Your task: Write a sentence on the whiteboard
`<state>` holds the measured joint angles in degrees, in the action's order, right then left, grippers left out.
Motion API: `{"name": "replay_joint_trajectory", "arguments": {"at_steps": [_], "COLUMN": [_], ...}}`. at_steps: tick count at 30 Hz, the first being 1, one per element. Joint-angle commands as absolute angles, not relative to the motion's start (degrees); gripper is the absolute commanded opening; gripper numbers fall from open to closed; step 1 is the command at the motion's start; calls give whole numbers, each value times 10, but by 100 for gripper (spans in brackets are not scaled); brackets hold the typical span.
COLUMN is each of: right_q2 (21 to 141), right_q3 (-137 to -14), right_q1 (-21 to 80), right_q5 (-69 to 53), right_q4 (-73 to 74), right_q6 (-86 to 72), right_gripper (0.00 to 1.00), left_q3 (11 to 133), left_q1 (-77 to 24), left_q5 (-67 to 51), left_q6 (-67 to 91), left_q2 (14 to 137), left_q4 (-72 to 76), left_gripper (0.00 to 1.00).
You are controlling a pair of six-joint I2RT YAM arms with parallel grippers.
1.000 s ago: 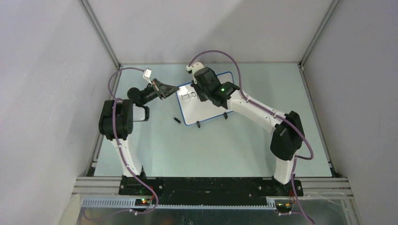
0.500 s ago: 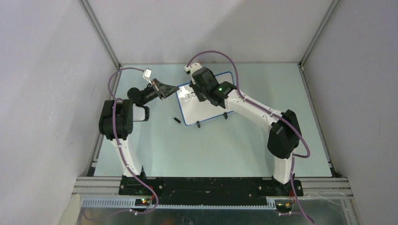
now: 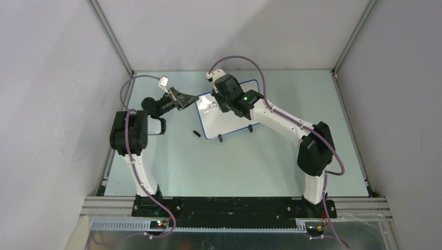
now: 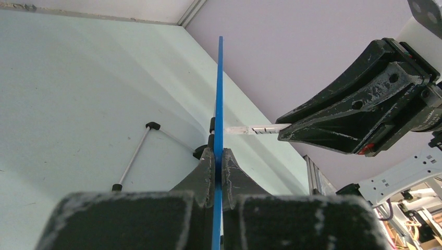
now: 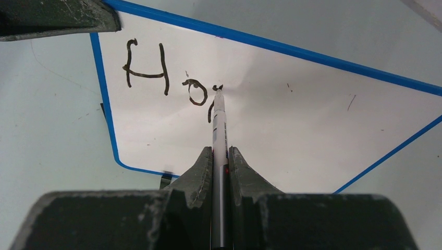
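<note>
Pale green flat desk (image 3: 234,166): carries everything.
Small rectangular glossy whiteboard, thin blue frame (image 5: 292,135): far centre of desk; its edge is pinched between the left fingers (image 4: 206,172), which are fully closed.
Right fingers (image 5: 200,172): nearly closed, gripping slim black-and-white marker pen (image 5: 219,125), tip touching whiteboard.
Sentence (image 5: 163,67): black "Ho", third letter partial.
Small black cap (image 3: 196,134): on desk, just beside whiteboard.

Bright, even, diffuse light; soft shadows.
A pale sheen lies on the whiteboard (image 5: 292,120); both wrist views blur along their bottom edge.
</note>
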<state>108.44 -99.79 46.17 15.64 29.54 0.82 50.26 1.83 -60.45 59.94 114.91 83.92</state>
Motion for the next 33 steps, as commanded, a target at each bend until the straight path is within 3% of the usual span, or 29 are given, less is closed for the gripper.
{"name": "replay_joint_trajectory", "arguments": {"at_steps": [1, 33], "right_q2": [1085, 1069], "right_q3": [-1016, -979], "right_q1": [450, 469], "right_q5": [178, 173], "right_q4": [297, 284], "right_q6": [3, 17], "right_gripper": [0, 0], "left_q3": [511, 512], "left_q1": [16, 16], "left_q5": [-619, -618], "left_q6": [599, 599], "left_q2": [1147, 1148], "left_q4": [875, 874], "left_gripper": [0, 0]}}
